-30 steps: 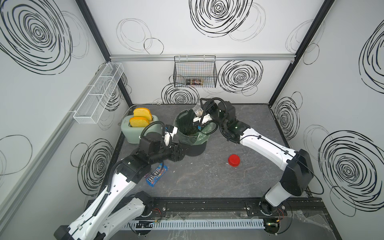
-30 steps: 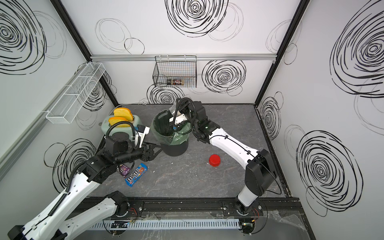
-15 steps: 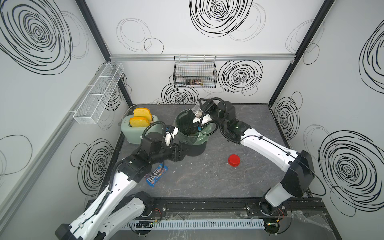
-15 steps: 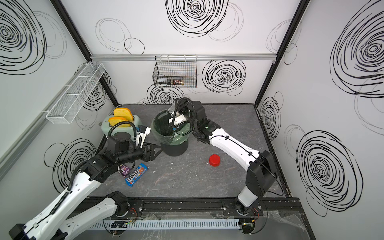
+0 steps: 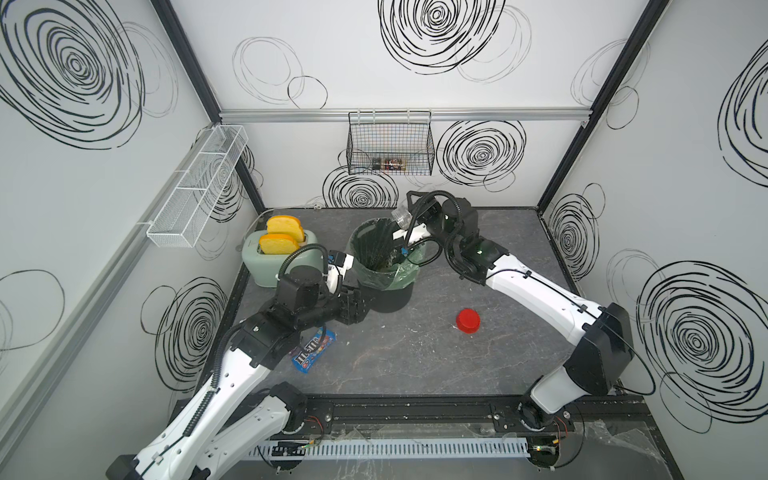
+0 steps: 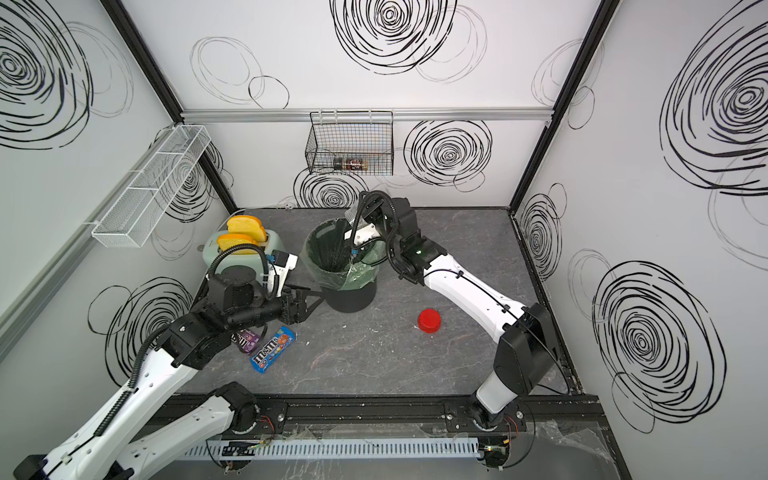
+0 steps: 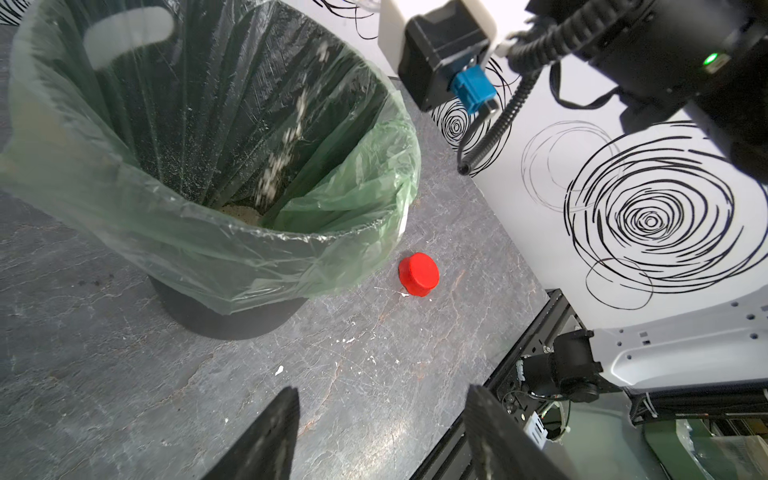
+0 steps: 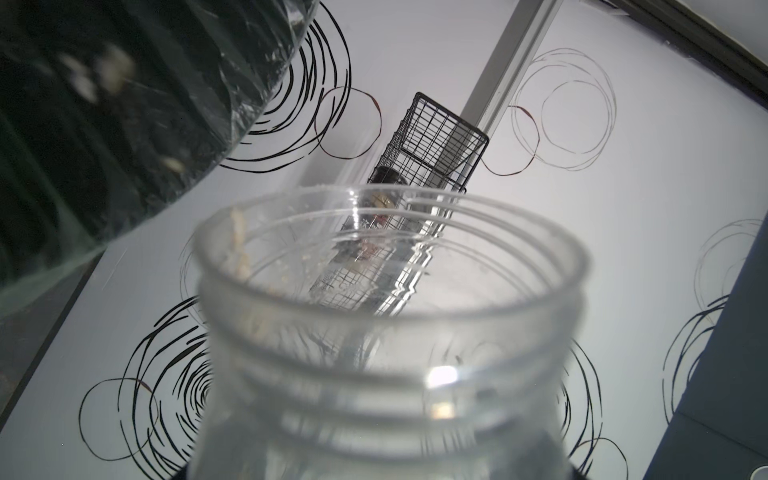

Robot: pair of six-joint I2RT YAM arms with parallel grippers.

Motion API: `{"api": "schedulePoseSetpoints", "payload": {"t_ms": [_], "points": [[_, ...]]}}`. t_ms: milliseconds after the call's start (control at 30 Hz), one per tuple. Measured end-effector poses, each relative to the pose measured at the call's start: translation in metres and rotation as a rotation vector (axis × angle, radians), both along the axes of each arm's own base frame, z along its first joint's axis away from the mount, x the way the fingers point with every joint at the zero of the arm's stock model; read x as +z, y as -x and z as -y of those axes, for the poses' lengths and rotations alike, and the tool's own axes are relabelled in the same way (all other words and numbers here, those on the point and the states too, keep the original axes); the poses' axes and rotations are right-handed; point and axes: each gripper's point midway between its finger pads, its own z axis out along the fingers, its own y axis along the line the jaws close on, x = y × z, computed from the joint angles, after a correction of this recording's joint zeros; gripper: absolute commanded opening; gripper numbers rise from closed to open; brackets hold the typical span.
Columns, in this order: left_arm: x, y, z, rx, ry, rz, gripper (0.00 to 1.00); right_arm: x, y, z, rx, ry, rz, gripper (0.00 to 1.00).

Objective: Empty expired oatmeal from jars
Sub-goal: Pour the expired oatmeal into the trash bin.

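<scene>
Right wrist: clear jar [image 8: 386, 332], threaded mouth, few oat flakes [image 8: 241, 253] clinging inside.

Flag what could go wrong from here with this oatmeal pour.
1. The clear jar is tipped right at the far rim of the green-lined bin, so falling oat flakes may land outside it.
2. A few flakes cling inside the jar's neck, so it might come away not fully empty.
3. The red lid lies loose on the table near the right arm and could get knocked.
</scene>
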Motion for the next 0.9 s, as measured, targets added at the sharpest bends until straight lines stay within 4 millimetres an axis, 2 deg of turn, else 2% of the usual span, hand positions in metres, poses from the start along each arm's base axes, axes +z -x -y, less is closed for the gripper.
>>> {"api": "schedulePoseSetpoints", "payload": {"t_ms": [67, 167, 233, 300, 333, 400, 467, 533, 600, 767, 833, 900], "points": [[0.002, 0.001, -0.001, -0.001, -0.005, 0.005, 0.68, 0.008, -0.002, 0.005, -0.008, 0.019, 0.008, 0.46], [0.009, 0.004, -0.003, -0.005, -0.009, 0.021, 0.68, 0.035, -0.005, 0.016, -0.023, 0.014, 0.044, 0.47], [0.012, 0.006, -0.004, -0.008, -0.008, 0.032, 0.68, 0.054, 0.000, 0.020, -0.022, -0.008, 0.078, 0.47], [0.014, 0.008, -0.005, -0.009, -0.004, 0.041, 0.68, 0.061, 0.010, 0.022, -0.015, -0.022, 0.088, 0.47], [0.016, 0.008, -0.005, -0.009, 0.001, 0.046, 0.68, 0.056, 0.016, 0.019, -0.005, -0.018, 0.081, 0.46], [0.017, 0.009, -0.004, -0.014, 0.007, 0.050, 0.68, 0.033, 0.025, 0.009, 0.023, 0.009, 0.041, 0.46], [0.015, 0.008, -0.003, -0.017, 0.004, 0.042, 0.68, 0.007, 0.026, -0.003, 0.045, 0.048, -0.011, 0.47], [0.013, 0.007, -0.003, -0.017, -0.001, 0.035, 0.68, -0.008, 0.021, -0.008, 0.048, 0.075, -0.048, 0.47], [0.010, 0.005, -0.002, -0.015, -0.006, 0.026, 0.68, -0.005, 0.015, -0.005, 0.036, 0.078, -0.051, 0.47], [0.010, 0.005, -0.002, -0.015, -0.007, 0.025, 0.68, 0.030, 0.014, 0.004, 0.011, 0.009, 0.025, 0.48], [0.010, 0.005, -0.002, -0.014, -0.006, 0.026, 0.68, 0.026, 0.017, 0.004, 0.008, -0.012, 0.032, 0.48], [0.011, 0.005, -0.002, -0.014, -0.004, 0.029, 0.68, 0.001, 0.023, -0.003, 0.016, -0.016, -0.003, 0.47]]}}
